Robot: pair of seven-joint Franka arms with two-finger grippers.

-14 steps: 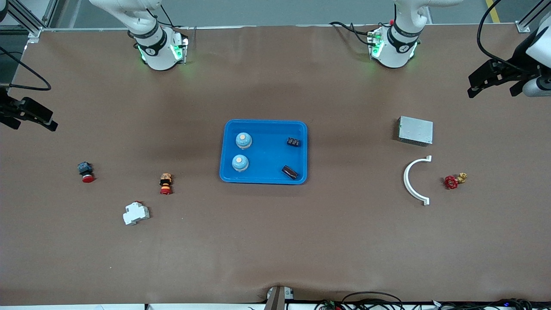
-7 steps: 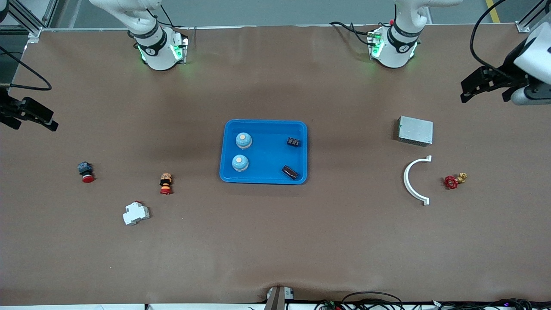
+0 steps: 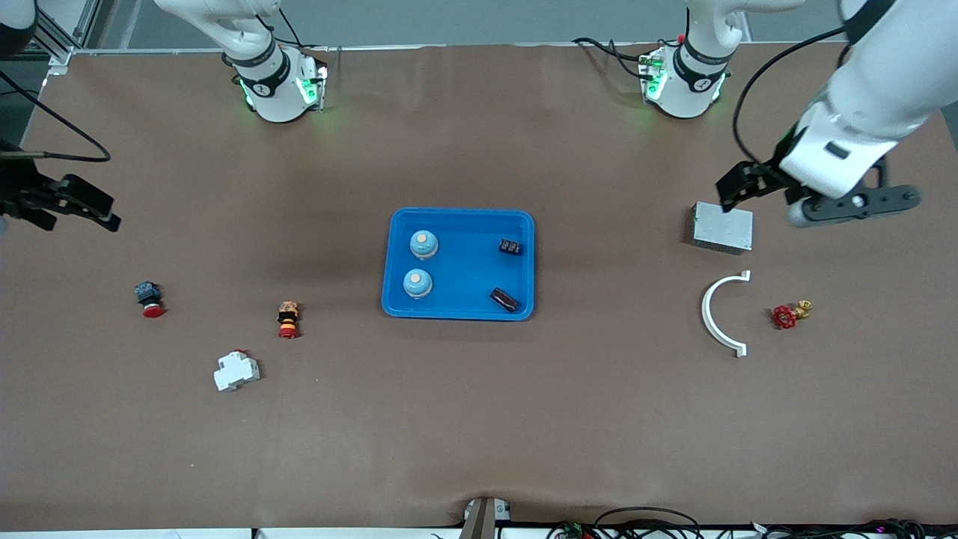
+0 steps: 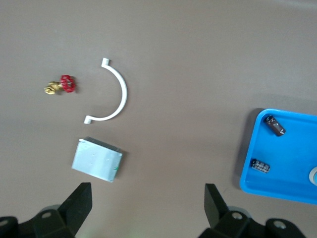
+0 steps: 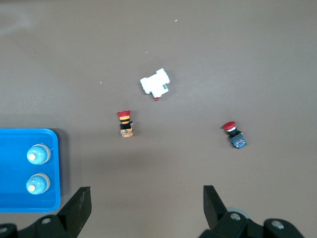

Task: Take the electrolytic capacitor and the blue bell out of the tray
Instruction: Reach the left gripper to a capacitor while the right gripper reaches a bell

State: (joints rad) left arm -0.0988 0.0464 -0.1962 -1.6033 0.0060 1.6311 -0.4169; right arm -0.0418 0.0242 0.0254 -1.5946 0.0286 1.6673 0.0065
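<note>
A blue tray (image 3: pixel 464 269) lies mid-table. In it stand two light-blue bells (image 3: pixel 423 244) (image 3: pixel 418 283) on the right arm's side, and two black capacitors (image 3: pixel 511 246) (image 3: pixel 504 299) lie on the left arm's side. My left gripper (image 3: pixel 748 187) hangs open and empty over the farther edge of a grey box. Its wrist view holds the tray (image 4: pixel 292 173) and both capacitors (image 4: pixel 275 125) (image 4: pixel 260 166). My right gripper (image 3: pixel 78 217) hovers open and empty over the right arm's end of the table. Its wrist view shows the tray's rim (image 5: pixel 12 148) and both bells (image 5: pixel 38 154) (image 5: pixel 37 184).
Toward the left arm's end lie a grey metal box (image 3: pixel 722 227), a white arc-shaped piece (image 3: pixel 722 314) and a red valve (image 3: pixel 786 314). Toward the right arm's end lie a red push button (image 3: pixel 148 298), an orange-and-red button (image 3: pixel 288 319) and a white breaker (image 3: pixel 236 370).
The left arm has swung in from the table's end, and its gripper now hangs by the grey box. The right gripper has shifted slightly toward the tray. Both stayed open.
</note>
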